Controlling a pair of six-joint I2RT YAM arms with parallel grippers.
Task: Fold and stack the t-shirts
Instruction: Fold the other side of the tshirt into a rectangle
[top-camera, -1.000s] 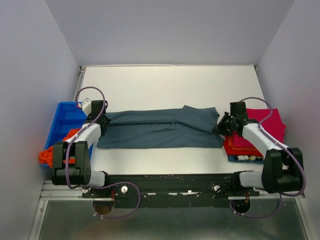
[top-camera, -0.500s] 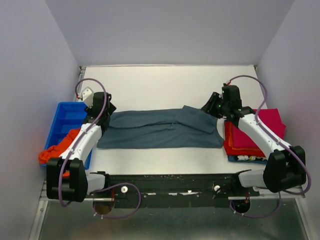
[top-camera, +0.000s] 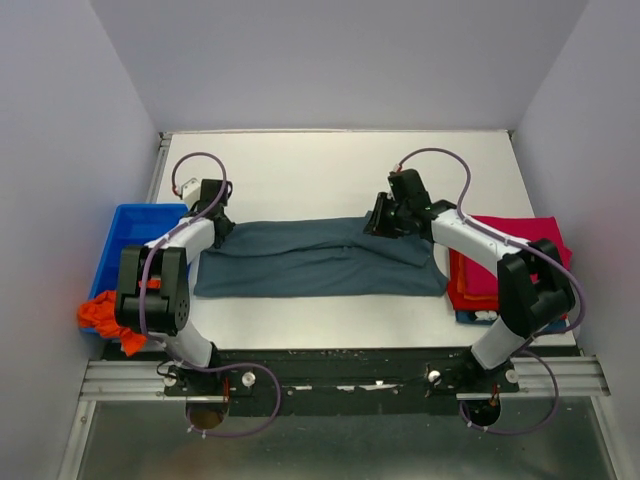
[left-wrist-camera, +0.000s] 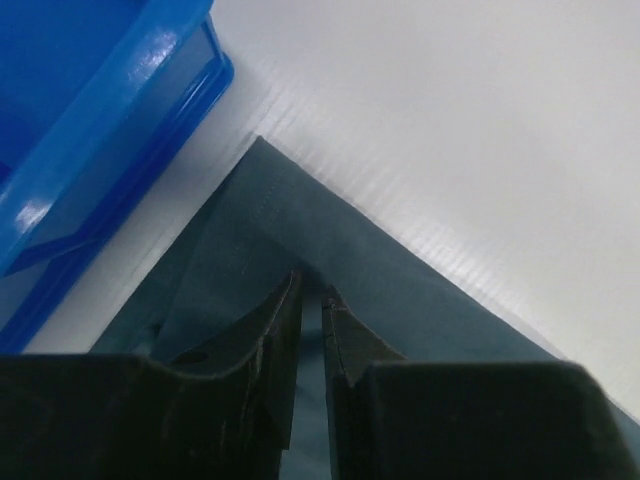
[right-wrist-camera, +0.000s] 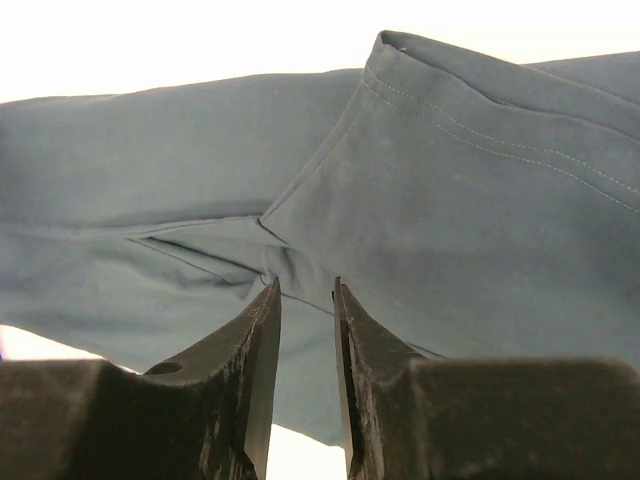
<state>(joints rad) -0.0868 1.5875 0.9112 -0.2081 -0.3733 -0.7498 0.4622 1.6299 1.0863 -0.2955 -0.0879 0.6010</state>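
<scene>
The slate grey-blue t-shirt (top-camera: 320, 262) lies in a long folded band across the table's middle. My left gripper (top-camera: 216, 225) is at its far left corner, with the jaws a narrow gap apart over the cloth (left-wrist-camera: 400, 290) and nothing pinched in that gripper (left-wrist-camera: 313, 283). Farther right, the right gripper (top-camera: 380, 218) is over the folded-in sleeve. It (right-wrist-camera: 305, 285) is slightly open, its tips at a small pucker in the shirt (right-wrist-camera: 450, 200). A magenta-pink t-shirt (top-camera: 520, 250) tops a red and orange pile at right. An orange t-shirt (top-camera: 105, 312) hangs from the bin.
A blue plastic bin (top-camera: 125, 245) sits off the table's left edge, close beside the left gripper, its rim (left-wrist-camera: 100, 120) near the shirt's corner. White table surface (top-camera: 330, 170) stretches behind the shirt. Grey walls enclose three sides.
Only the right arm left its end of the shirt. The left gripper moved toward the far left corner; the right gripper swung left and farther back, over the sleeve. The shirt stayed flat.
</scene>
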